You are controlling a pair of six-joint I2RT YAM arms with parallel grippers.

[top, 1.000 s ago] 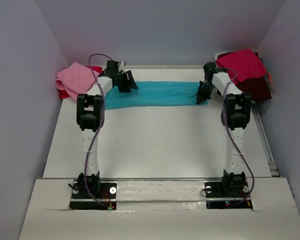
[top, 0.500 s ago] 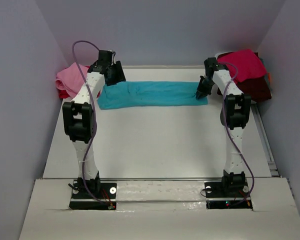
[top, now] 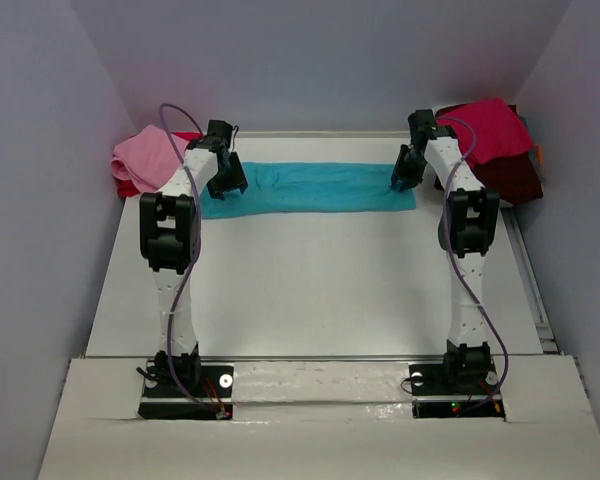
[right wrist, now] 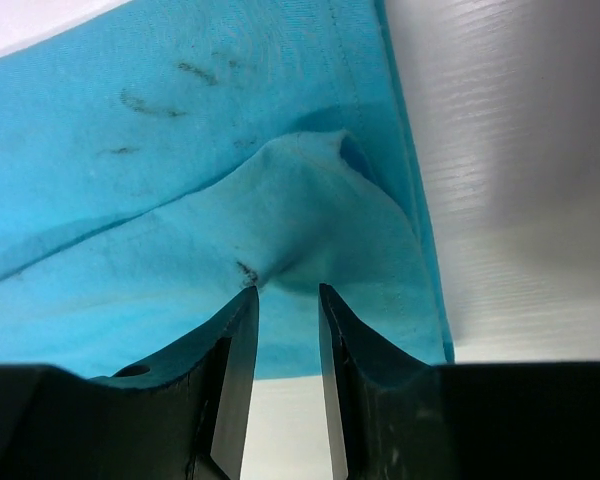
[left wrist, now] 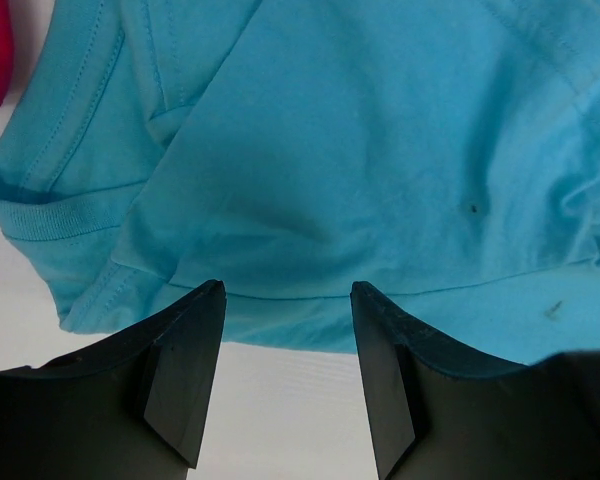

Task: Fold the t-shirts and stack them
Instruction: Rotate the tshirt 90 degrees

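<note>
White table (top: 310,290) fills the floor of a pale-walled booth, with both arms reaching to its far part.

The turquoise shirt (top: 320,187) lies flat there, folded into a long narrow strip. Its long axis runs left to right across the table, parallel to the back wall. The left end shows a sleeve with a stitched cuff (left wrist: 50,205), and the right end finishes in a straight stitched hem (right wrist: 395,110).

The left gripper (top: 228,185) hangs over the strip's left end. In the left wrist view its jaws are spread wide, with the near edge of the cloth and bare table showing between them; nothing is pinched.

The right gripper (top: 402,180) sits at the strip's right end. In the right wrist view its jaws stand a little apart, with a narrow gap through which cloth and table show. A raised pucker of cloth (right wrist: 310,215) peaks right at the fingertips.

A pink shirt (top: 150,155) lies bunched over a red shirt (top: 127,187) in the far left corner, just beside the strip's left end. In the far right corner a crimson shirt (top: 485,130) lies on a maroon shirt (top: 510,178).
</note>
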